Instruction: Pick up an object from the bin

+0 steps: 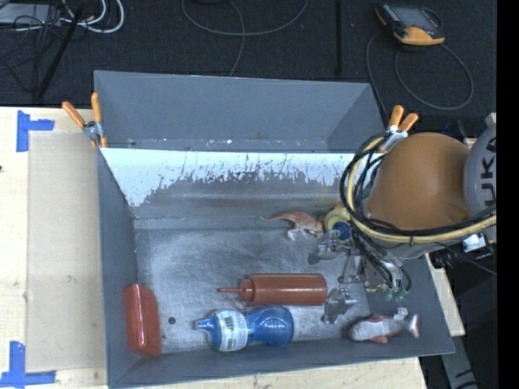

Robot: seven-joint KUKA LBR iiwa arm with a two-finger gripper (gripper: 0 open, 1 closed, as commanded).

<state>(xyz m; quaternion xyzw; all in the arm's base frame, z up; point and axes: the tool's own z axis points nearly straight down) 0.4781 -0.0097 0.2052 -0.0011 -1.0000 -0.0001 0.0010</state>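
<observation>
- jaws look spread, not clamped: gripper (330, 282) is low in the right part of the bin, one finger above and one below the wide flat end of the brown squeeze bottle (280, 288)
- that bottle is the likely target. it lies on its side mid-floor, thin nozzle pointing left and base toward the arm, so the base is the end nearest to reach
- smooth round plastic body, probably slippery. a grip across the width suits it better than one on the tapered neck
- blue bottle (247, 329) lies just below it, also on its side, with a blue glossy body, white label band and blue cap to the left. close enough that it could get nudged
- pink-grey toy fish (379, 328) sits near the front right corner, just below the gripper, apart from the bottle
- small tan toy dinosaur (293, 220) is at the foot of the back slope, above the gripper, clear of it
- red cylinder (142, 318) stands alone at the front left, matte with rounded ends, well apart from everything
- bin (243, 120) is grey metal with sloped walls and a scuffed, speckled floor. loose things rest low on it
- orange cover (422, 181) and looped cables (357, 209) are on the wrist and hide part of the right side
</observation>
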